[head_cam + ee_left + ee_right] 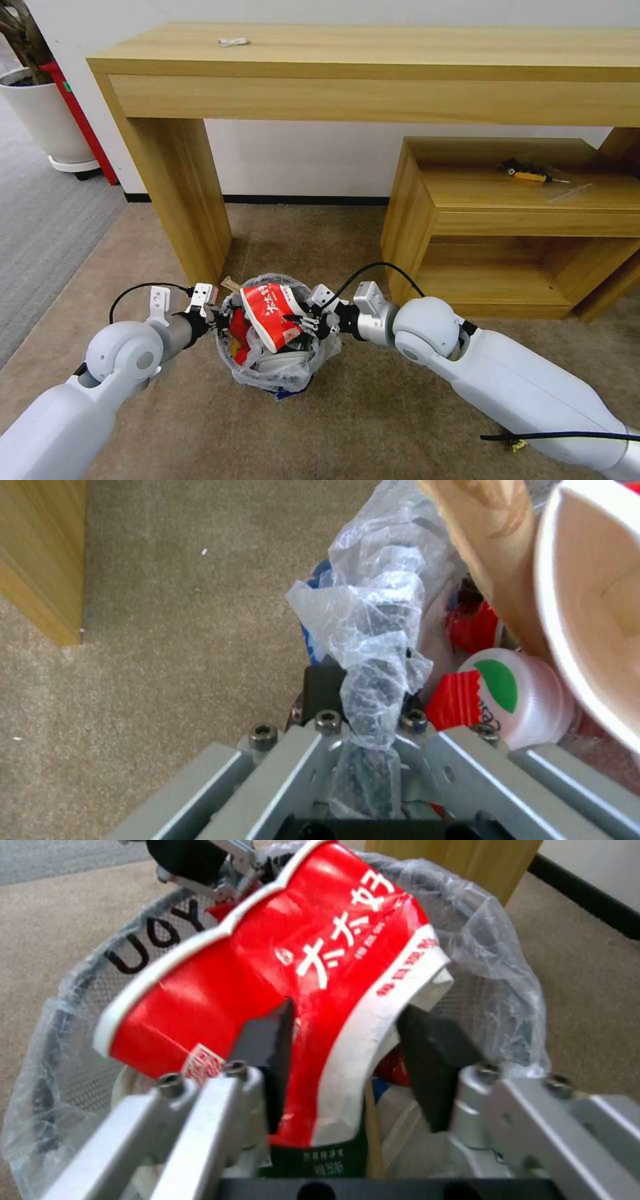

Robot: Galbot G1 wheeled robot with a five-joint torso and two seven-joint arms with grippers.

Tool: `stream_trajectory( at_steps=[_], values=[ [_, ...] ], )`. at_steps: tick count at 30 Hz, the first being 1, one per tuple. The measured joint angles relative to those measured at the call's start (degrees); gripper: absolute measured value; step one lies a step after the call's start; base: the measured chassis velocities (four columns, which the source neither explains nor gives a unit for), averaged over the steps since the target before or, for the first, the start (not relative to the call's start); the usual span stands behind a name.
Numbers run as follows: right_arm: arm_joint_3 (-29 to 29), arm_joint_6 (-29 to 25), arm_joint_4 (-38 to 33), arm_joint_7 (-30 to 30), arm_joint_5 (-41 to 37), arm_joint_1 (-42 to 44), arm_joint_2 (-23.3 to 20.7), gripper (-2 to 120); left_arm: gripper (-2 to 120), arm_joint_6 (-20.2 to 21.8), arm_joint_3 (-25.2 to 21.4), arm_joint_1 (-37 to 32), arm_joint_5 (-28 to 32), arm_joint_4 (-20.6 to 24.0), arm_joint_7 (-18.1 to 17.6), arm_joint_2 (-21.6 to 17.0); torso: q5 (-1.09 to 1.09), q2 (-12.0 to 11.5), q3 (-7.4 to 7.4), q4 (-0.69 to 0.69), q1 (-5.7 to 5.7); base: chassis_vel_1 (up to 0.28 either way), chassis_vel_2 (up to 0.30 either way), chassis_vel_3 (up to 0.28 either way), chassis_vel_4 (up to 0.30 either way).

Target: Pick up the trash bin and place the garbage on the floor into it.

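Observation:
The trash bin, a round dark mesh bin lined with a crinkly clear bag, sits low between my two arms, piled with garbage. My left gripper is shut on its rim and bag. A red-white paper cup lies tilted on top of the pile. My right gripper is open around the cup's base, with one pad touching it and a small gap at the other. A wooden stick, a clear bottle with a red label and a white sole lie inside.
The wooden desk's leg stands just behind the bin. A low wooden shelf at the right holds a black-and-yellow tool. A white planter and a red box stand at the far left. Carpet surrounds the bin.

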State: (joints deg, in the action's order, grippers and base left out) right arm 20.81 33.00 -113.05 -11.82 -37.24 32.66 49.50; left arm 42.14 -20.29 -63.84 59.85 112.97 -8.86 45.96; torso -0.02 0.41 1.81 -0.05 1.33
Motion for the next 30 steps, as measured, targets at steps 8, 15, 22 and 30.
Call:
stream_trajectory(
  at_steps=[8,15,22,30],
  values=[
    [-5.12,0.08,-4.24,3.32,-2.87,2.41,-1.09,77,0,0.00,-2.34,-2.13,-0.50,-0.43,0.17,0.56,0.00,0.00,0.00,0.01,0.00,0.000,0.000,0.000,0.000],
    [-12.05,-0.01,-8.84,7.46,-6.66,7.80,-3.05,99,0,0.00,-3.95,-4.28,-0.87,-0.99,0.85,1.45,0.00,0.00,-0.01,0.00,0.00,0.000,0.000,0.000,0.000],
    [-18.65,-2.01,-5.56,12.47,-6.61,15.95,-2.48,100,0,0.00,-6.39,-7.75,-1.51,0.52,0.67,2.39,-0.01,0.00,-0.01,0.03,0.00,0.000,0.000,0.000,0.000],
    [-29.71,-6.54,2.49,14.23,2.47,31.80,-0.41,100,0,0.00,-6.73,-8.41,-1.70,1.58,-0.32,2.88,0.01,0.00,-0.01,-0.03,0.00,0.000,0.000,0.000,0.000]
  ],
)
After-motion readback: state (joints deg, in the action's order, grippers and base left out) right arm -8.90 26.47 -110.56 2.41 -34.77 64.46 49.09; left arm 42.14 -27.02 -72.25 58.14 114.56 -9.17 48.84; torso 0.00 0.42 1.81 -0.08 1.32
